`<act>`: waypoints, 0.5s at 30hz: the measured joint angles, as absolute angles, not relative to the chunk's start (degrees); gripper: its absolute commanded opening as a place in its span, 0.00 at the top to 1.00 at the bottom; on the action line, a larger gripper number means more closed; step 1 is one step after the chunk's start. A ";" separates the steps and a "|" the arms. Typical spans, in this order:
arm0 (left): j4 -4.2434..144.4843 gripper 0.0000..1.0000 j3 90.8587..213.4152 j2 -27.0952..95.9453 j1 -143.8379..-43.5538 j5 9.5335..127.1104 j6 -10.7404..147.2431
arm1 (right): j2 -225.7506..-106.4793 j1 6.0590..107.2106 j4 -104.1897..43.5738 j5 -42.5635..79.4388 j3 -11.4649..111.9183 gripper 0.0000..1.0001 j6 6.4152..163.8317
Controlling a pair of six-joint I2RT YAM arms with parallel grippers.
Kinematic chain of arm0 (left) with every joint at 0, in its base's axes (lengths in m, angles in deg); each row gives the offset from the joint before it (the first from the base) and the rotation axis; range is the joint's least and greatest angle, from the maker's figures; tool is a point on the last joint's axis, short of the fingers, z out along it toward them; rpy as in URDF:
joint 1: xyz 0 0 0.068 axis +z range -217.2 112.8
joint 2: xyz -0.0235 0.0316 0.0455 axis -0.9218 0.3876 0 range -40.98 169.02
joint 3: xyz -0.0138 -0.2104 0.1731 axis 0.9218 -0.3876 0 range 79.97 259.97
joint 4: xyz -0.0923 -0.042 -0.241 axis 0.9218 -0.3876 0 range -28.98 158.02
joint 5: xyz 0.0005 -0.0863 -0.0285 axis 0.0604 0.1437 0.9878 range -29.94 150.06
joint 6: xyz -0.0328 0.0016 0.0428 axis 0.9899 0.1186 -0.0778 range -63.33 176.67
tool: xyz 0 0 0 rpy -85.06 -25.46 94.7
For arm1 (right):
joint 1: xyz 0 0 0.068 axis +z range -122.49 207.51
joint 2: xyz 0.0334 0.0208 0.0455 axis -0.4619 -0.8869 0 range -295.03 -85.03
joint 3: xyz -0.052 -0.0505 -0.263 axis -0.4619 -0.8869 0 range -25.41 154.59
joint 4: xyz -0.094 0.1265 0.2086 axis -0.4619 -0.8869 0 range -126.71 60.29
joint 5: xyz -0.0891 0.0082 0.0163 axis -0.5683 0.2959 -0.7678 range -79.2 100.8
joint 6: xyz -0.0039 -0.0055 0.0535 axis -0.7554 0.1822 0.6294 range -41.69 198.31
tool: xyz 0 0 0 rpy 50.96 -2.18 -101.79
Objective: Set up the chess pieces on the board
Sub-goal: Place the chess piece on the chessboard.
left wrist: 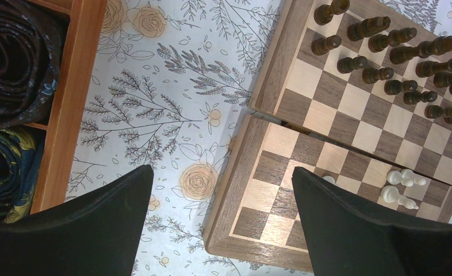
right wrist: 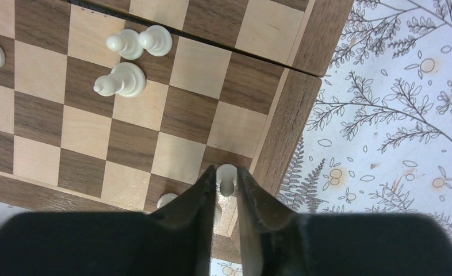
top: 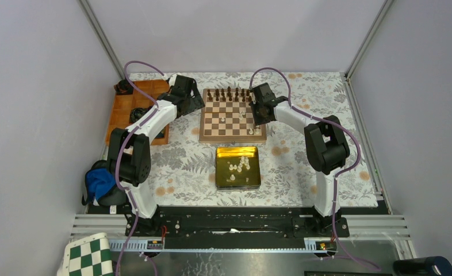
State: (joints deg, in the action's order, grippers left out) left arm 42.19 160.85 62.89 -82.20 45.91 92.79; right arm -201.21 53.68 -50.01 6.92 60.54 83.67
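The wooden board (top: pixel 212 127) lies at the table's far middle, with dark pieces (top: pixel 229 93) along its far rows. My right gripper (right wrist: pixel 226 170) is at the board's near right corner (right wrist: pixel 281 126), its fingers just opening around a cream-white chess piece (right wrist: pixel 227 179) that stands on the corner square. Another white piece (right wrist: pixel 167 200) stands one square to the left, and a few more (right wrist: pixel 126 79) sit further in. Beside the board's left edge, my left gripper (left wrist: pixel 221 184) hangs wide open and empty. In the top view the right gripper (top: pixel 260 121) and the left gripper (top: pixel 192 102) flank the board.
A gold tin (top: pixel 221 172) with several white pieces sits in front of the board. An orange wooden compartment tray (top: pixel 120 112) holding rolled cloth stands at the left. A blue cloth (top: pixel 100 181) lies by the left arm's base, and a green-and-white checkered mat (top: pixel 88 256) at the near left.
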 measured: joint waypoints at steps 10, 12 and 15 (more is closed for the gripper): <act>42.19 0.02 160.85 62.89 -82.22 45.91 92.79 | -201.21 53.68 -50.07 6.92 60.57 0.63 83.94; 42.21 0.02 160.85 62.89 -82.27 45.91 92.79 | -201.21 53.68 -50.20 6.92 60.72 0.63 83.92; 42.19 0.02 160.85 62.89 -82.29 45.91 92.79 | -201.21 53.68 -50.66 6.92 61.48 0.63 83.92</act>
